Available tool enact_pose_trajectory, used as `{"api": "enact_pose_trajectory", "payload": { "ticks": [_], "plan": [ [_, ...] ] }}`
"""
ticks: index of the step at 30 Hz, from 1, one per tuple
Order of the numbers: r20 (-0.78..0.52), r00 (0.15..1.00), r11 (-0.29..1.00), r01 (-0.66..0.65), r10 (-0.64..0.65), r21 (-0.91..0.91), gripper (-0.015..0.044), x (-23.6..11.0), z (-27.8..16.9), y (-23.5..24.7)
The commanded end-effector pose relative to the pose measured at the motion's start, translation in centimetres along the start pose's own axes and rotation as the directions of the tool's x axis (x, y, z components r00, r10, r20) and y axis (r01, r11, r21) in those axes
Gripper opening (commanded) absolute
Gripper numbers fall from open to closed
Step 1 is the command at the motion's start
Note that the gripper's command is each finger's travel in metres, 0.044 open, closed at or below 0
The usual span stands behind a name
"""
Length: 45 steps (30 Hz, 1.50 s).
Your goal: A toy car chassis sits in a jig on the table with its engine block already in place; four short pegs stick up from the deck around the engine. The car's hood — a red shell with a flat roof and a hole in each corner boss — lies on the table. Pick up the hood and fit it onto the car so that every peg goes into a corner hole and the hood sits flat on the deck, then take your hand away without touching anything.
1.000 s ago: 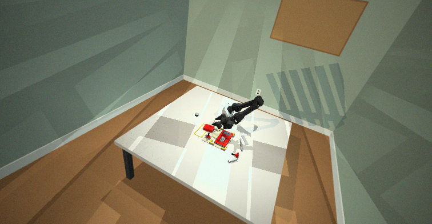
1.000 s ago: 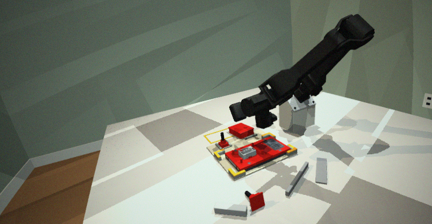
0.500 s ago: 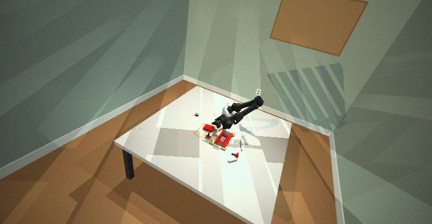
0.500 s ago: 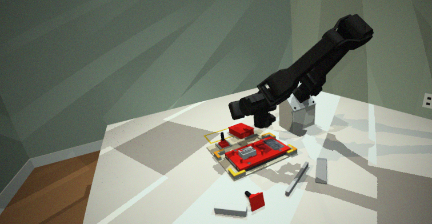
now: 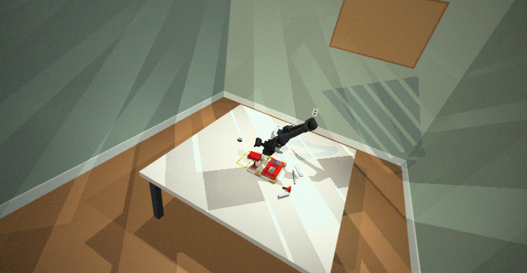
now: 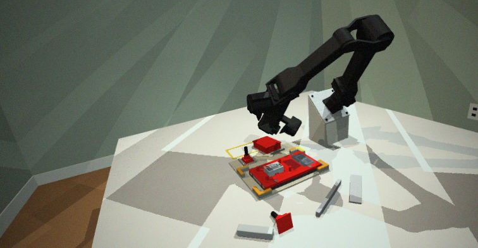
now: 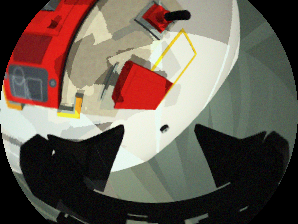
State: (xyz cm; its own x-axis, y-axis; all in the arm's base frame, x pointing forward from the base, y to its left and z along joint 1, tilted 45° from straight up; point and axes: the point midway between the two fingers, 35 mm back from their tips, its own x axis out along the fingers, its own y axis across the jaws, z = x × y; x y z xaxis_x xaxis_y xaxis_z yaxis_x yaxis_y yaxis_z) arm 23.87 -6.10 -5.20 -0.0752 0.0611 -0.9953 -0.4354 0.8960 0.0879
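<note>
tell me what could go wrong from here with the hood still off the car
1. The claw is open and empty above the hood, which lies beside the chassis, not on it; the fit is undone.
2. The hood sits close to the jig and an upright red-based knob; a regrasp could bump either.
3. The hood looks askew to the yellow outline, so a grasp may slip.
</note>
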Motion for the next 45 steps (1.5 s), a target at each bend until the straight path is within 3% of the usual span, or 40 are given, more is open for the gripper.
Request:
{"api": "enact_pose_trajectory", "payload": {
  "ticks": [1,6,12,15,45],
  "plan": [
    [0.206,0.9,0.341,-0.346,0.383,0.874,0.044,1.9,-0.3,-0.9],
    [0.306,0.837,-0.006,-0.34,0.454,0.94,0.044,2.1,-0.4,-1.7],
    [0.413,0.762,-0.381,-0.236,0.498,0.894,0.044,2.2,-0.6,-2.6],
    [0.439,0.743,-0.496,-0.166,0.505,0.852,0.044,2.2,-0.6,-2.9],
    [0.441,0.742,-0.503,-0.162,0.505,0.849,0.044,2.4,-0.4,-2.7]
  ]
}}
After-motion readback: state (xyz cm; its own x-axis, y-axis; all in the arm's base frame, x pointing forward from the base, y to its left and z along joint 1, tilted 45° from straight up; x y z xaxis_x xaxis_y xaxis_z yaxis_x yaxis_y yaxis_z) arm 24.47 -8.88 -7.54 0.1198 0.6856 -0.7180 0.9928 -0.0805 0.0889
